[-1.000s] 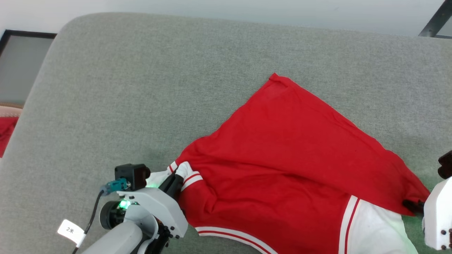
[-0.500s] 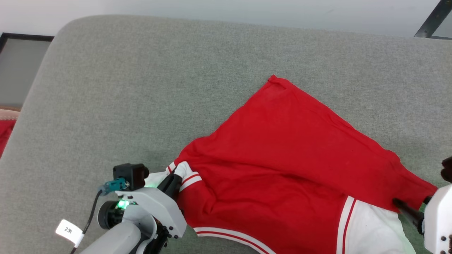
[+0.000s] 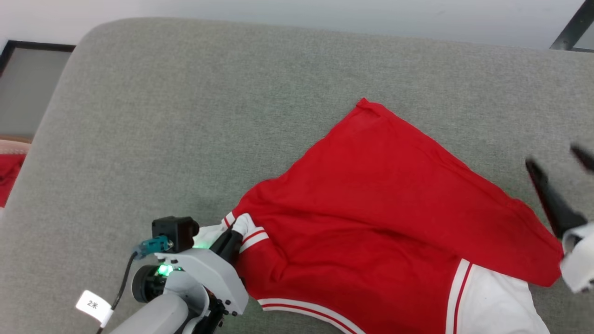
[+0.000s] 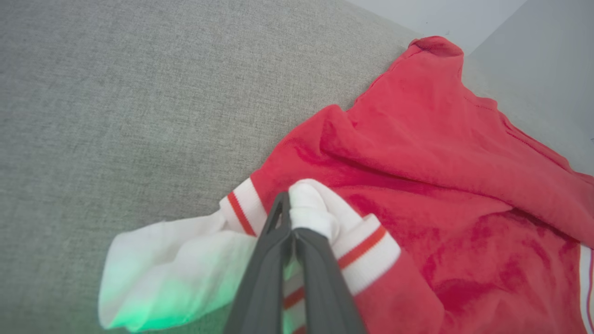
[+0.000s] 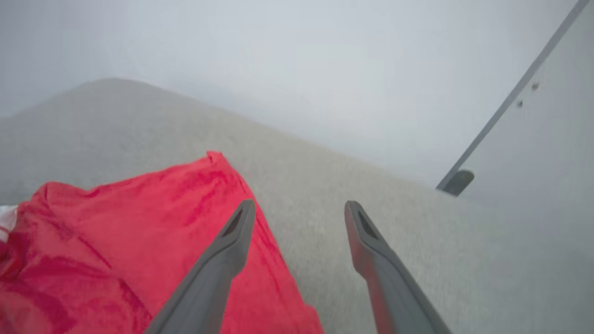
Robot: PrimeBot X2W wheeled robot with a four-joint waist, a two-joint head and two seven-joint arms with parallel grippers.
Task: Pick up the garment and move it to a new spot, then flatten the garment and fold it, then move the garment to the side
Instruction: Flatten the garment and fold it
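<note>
Head view: you see the garment [image 3: 380,222] lying on the grey cushion [image 3: 209,116]. One red corner points to the far side, and white panels with red-white trim run along its near edge. The left gripper [image 3: 232,236] sits at the garment's left end, fingers pushed into a white striped cuff. From this angle the wrist housing, with its green light [image 3: 163,269] and white tag [image 3: 93,305], covers only part of the jaws. The right gripper [image 3: 552,155] stands just beside the garment's right edge, its two dark fingers spread wide and blurred. A plain red cloth [image 3: 9,174] lies well apart from the garment's left end, past the cushion's edge.

Left wrist view: this gives you what the housing covers. The two fingers are pressed together on a fold of white sleeve fabric next to the striped cuff. A loose white flap, tinted green, trails from the garment's left end onto the cushion.

Right wrist view: the focus is soft. You look between the spread fingers at grey cushion just beside the garment's right edge. One finger crosses the red hem in this picture, and you cannot tell whether it touches the cloth.
</note>
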